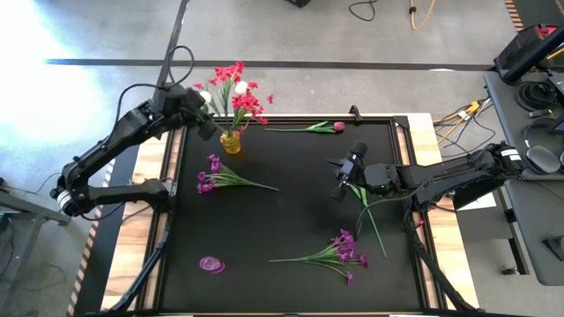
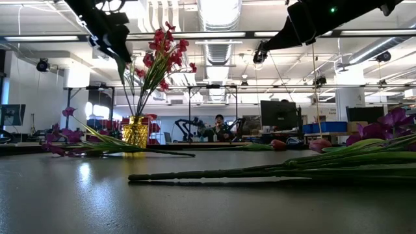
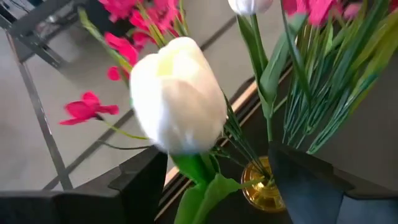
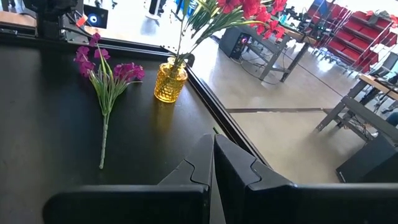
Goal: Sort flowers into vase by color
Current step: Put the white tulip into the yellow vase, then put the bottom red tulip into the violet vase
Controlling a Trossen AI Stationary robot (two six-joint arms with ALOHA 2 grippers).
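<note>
A yellow glass vase (image 1: 231, 141) stands near the mat's far left edge. It holds red-pink flowers (image 1: 243, 99) and two white buds (image 3: 177, 93), (image 3: 249, 6), their stems stuck in its mouth. My left gripper (image 1: 208, 123) hovers beside the vase, open. Its fingers stand on either side of the nearer white bud's stem (image 3: 196, 171), apart from it. My right gripper (image 1: 338, 183) is shut on nothing, raised over the mat's middle right. Two purple sprigs (image 1: 220, 179), (image 1: 339, 251) and a pink bud sprig (image 1: 317, 128) lie flat on the mat.
A long green stem (image 1: 370, 216) lies on the mat under my right arm. A small purple round thing (image 1: 211, 263) sits near the front left. Wooden strips (image 1: 441, 220) border the black mat. The mat's middle (image 1: 291, 211) is bare.
</note>
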